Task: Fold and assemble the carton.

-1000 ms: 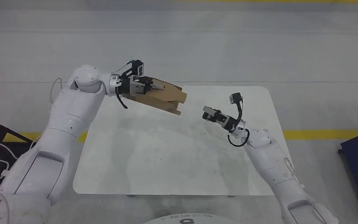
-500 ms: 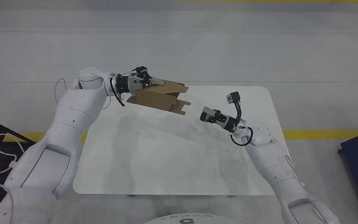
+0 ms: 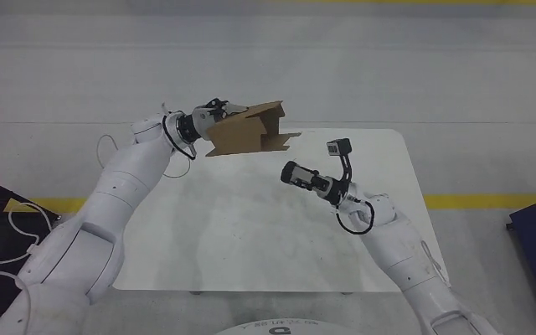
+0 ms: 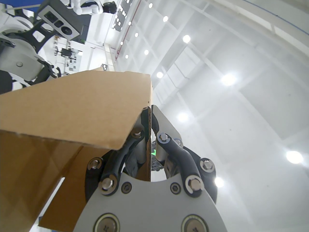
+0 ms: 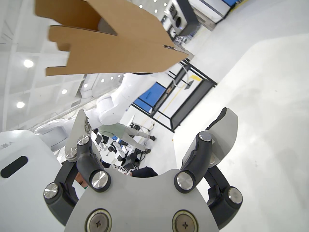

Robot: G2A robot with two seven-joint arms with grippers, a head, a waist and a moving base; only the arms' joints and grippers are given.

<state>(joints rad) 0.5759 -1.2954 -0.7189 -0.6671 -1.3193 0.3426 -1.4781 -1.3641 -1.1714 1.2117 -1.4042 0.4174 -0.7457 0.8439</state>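
A brown cardboard carton [image 3: 247,130], partly opened with loose flaps, hangs in the air over the table's far left edge. My left gripper [image 3: 216,111] is shut on one of its panels; in the left wrist view the carton [image 4: 60,112] wall sits pinched between the fingers [image 4: 166,126] of that gripper [image 4: 150,119]. My right gripper [image 3: 290,172] stands open above the middle of the table, a short way from the carton's flaps. In the right wrist view the carton [image 5: 108,37] floats beyond the spread gripper [image 5: 154,119], with nothing between the fingers.
The white table [image 3: 251,243] has rounded corners and a bare top. A yellow floor line [image 3: 477,201] runs past its right side. Grey floor lies beyond the far edge.
My left arm has lifted and turned the carton, so its flaps now point up and right. My right gripper has moved left and nearer to the carton.
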